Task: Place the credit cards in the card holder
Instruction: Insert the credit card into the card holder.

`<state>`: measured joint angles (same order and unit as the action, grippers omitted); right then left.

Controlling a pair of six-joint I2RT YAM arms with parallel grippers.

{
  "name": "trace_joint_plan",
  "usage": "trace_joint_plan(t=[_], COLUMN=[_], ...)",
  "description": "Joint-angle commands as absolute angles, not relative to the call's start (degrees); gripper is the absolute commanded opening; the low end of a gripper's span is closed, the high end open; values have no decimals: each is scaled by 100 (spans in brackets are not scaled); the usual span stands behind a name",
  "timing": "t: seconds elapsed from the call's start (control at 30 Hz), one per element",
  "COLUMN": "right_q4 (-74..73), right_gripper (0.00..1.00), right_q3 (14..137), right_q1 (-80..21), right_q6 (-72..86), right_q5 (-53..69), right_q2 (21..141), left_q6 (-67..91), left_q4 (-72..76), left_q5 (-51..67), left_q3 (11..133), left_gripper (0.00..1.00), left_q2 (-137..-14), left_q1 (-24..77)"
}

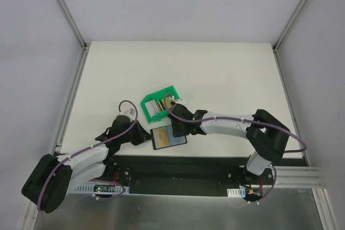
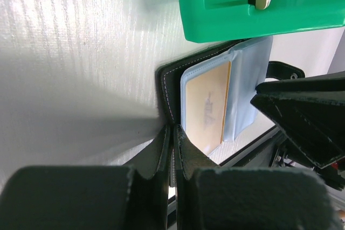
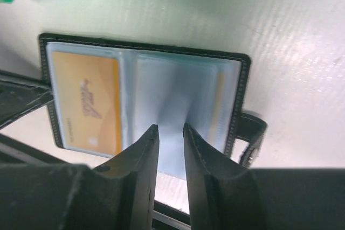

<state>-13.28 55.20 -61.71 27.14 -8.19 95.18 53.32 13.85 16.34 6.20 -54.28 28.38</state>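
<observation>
Card holder (image 1: 168, 137) lay open, flat on worktop (image 1: 215, 79) in top view, close to front edge, just beside green bin (image 1: 146, 102). Spare credit cards (image 1: 160, 105) stood in bin. Left claw (image 1: 146, 136) at holder's left edge. Right claw (image 1: 175, 125) over its middle.

Left wrist view: left claw shut tight on black cover edge, likely to stop holder sliding. Gold card (image 2: 207, 106) already sat in one sleeve.

Right wrist view: right claw only a little apart, tips at middle blue sleeve (image 3: 161, 79). Could not tell if it pinched sleeve, card or nothing.
</observation>
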Motion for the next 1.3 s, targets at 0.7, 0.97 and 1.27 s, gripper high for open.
trace_joint_plan(t=[0.7,0.97,1.27], right_q4=[-265,-141,-220], right_gripper=[37,38,39], right_q3=[5555,5546,5581], right_q1=[-6249,-6196,-6170], right_q6=[2891,3094,3111], right_q5=[483,598,712], right_q2=[9394,9844,10107], left_q6=[5036,5054,5071], left_q4=[589,580,580], left_q5=[1406,1406,1441], left_q3=[536,606,642], left_gripper=[0,0,0], left_q2=[-5590,-5590,-5660], left_q1=[2786,2786,2786])
